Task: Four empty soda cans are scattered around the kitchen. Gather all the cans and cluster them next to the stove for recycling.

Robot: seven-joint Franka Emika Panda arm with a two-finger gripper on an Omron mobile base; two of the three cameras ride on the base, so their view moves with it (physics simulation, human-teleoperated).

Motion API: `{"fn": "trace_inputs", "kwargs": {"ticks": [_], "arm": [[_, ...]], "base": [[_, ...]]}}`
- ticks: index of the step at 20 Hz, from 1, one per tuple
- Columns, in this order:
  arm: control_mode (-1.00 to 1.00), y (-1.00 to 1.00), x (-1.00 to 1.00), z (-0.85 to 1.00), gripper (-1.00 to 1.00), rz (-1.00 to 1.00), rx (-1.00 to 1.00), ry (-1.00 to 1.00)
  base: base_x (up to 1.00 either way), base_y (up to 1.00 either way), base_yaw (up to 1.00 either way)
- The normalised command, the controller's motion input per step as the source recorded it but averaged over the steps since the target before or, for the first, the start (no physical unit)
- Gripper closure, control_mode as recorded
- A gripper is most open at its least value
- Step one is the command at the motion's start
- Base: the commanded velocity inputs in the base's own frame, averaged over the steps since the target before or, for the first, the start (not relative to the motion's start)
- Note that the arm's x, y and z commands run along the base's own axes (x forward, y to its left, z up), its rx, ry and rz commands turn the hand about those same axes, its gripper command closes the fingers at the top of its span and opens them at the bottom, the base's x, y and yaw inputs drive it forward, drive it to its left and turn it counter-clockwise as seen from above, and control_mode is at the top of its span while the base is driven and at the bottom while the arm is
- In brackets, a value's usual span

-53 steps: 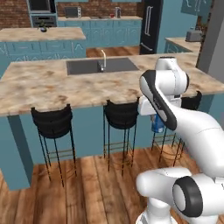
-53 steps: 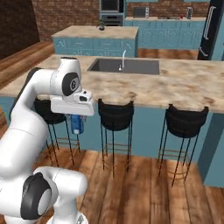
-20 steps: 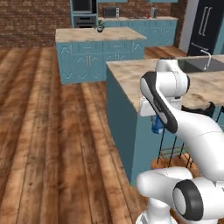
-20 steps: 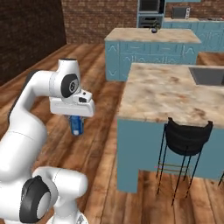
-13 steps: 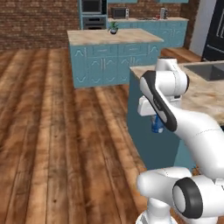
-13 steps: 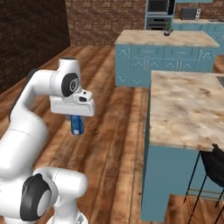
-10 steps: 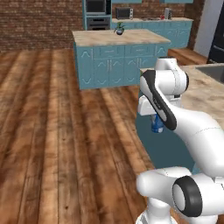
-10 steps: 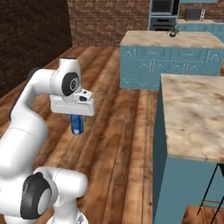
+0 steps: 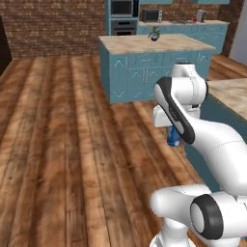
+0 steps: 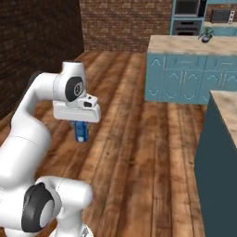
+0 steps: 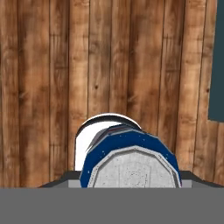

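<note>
My gripper (image 10: pixel 81 127) hangs under the white hand, well above the wooden floor, shut on a blue soda can (image 10: pixel 82 132). The same blue can (image 9: pixel 173 138) peeks out beside the forearm in the left base view. In the hand view the can's silver top and blue shoulder (image 11: pixel 131 157) sit right at the bottom, with floor planks beyond. The stove is out of view.
A teal island (image 9: pixel 144 72) with a stone top and a small plant (image 9: pixel 154 34) stands ahead. A second teal counter (image 10: pixel 222 152) is close on the right. A brick wall and a wall oven (image 9: pixel 123 17) lie at the back. Wooden floor (image 9: pixel 58 144) stretches to the left.
The whole scene has slid to the right as the base moves: the sink and stools have left the frame and open floor has come in. The can stays in the gripper.
</note>
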Motion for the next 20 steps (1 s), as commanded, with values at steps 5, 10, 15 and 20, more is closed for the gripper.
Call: {"fn": "trace_inputs", "kwargs": {"ticks": [5,10,15,20], "arm": [[1.0,0.0,0.0,0.0,1.0,0.0,0.0,0.0],[1.0,0.0,0.0,0.0,1.0,0.0,0.0,0.0],[1.0,0.0,0.0,0.0,1.0,0.0,0.0,0.0],[1.0,0.0,0.0,0.0,1.0,0.0,0.0,0.0]], "base": [[0.97,1.0,0.0],[1.0,1.0,0.0],[1.0,1.0,0.0],[1.0,1.0,0.0]]}}
